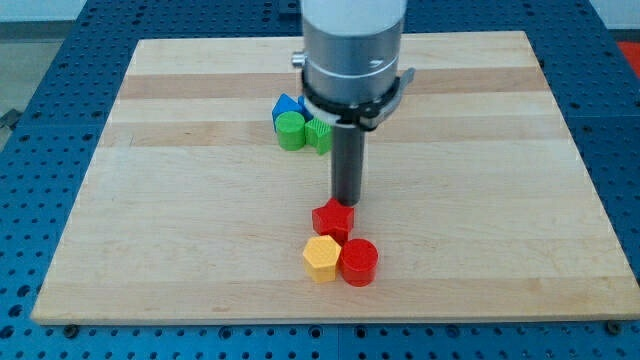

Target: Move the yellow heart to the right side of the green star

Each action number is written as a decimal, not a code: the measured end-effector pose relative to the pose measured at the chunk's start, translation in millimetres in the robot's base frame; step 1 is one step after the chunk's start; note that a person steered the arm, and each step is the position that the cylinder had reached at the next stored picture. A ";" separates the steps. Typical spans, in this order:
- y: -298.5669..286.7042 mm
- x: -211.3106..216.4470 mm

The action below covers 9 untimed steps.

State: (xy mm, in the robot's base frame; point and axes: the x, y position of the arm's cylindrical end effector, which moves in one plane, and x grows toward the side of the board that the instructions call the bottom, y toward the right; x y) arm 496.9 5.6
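Observation:
My tip (pixel 346 203) rests on the board just above a red star-like block (pixel 333 219), touching or nearly touching its top edge. A yellow block (pixel 322 258), which looks six-sided from here, sits just below the red one, well below my tip. A green ribbed block (pixel 320 136), possibly the star, sits at upper centre, partly hidden behind my arm. It lies above and left of my tip. No other yellow block shows.
A red cylinder (pixel 358 262) touches the yellow block's right side. A green round block (pixel 291 131) and a blue block (pixel 287 106) cluster left of the green ribbed block. The wooden board (pixel 150 250) lies on a blue perforated table. The arm body (pixel 352 60) hides the top centre.

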 end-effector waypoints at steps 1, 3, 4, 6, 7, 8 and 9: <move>-15.9 8.0; -3.9 -6.5; 66.2 -43.2; 123.8 -194.6; 88.3 -247.1; 54.2 -254.3; 40.6 -232.0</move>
State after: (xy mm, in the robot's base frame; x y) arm 264.9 46.3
